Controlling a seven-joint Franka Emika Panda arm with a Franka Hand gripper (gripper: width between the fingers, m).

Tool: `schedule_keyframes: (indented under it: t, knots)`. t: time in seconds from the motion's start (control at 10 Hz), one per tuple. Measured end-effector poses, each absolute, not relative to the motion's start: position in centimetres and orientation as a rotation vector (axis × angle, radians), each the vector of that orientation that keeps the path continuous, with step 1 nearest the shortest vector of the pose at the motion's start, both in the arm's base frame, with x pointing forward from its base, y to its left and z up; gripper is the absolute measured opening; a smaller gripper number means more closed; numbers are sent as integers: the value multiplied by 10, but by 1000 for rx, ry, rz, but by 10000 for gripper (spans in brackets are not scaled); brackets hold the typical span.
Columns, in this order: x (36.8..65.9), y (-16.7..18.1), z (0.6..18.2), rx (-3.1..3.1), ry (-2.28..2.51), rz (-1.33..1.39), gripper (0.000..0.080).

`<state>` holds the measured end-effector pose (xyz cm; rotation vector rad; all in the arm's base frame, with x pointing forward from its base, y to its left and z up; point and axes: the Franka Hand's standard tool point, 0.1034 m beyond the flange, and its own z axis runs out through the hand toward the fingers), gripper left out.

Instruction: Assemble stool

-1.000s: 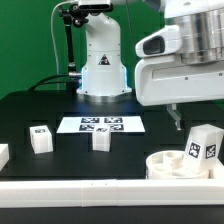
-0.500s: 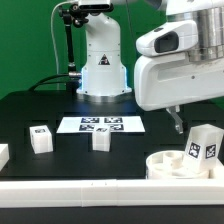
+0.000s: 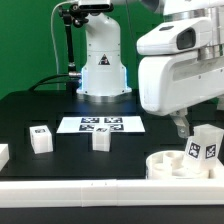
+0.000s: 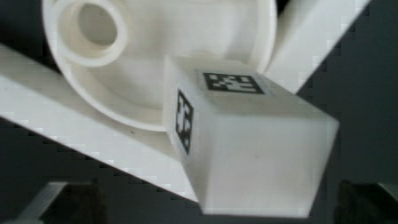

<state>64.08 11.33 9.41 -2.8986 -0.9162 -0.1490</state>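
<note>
The gripper (image 3: 182, 126) hangs with its jaws spread wide and has hold of nothing. In the wrist view its two dark fingers (image 4: 43, 204) show only as blurred tips at opposite sides of the picture. A white leg block (image 4: 258, 140) lies between and beyond them, and neither finger touches it. In the exterior view the gripper hangs over and behind that leg block, with one finger showing on the exterior view's left of it and level with its top.

The leg block stands on the seat (image 3: 160, 165), toward the exterior view's right, and leans a little. Black-and-white tags show on its faces. Whether it sits in a socket cannot be told. The seat is a low white disc with a raised rim, and the wrist view shows a round hole in it. It lies on the black table (image 3: 30, 112) at the exterior view's right, just behind the long white rail (image 3: 90, 188).

Well apart from the seat, a second leg (image 3: 101, 139) stands just in front of the marker board (image 3: 100, 125). A third leg (image 3: 40, 138) stands farther toward the exterior view's left. A white piece (image 3: 3, 153) is cut off by the picture's edge. The robot base (image 3: 103, 65) rises behind the marker board.
</note>
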Motion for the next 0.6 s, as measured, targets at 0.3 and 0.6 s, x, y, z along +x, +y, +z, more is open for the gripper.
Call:
schedule_keyframes:
  t: [0.3,0.6]
  knots:
    - [641,112,94,-2814,-1227,-157,649]
    - [641,109,93,-2706,-1474,-163,649]
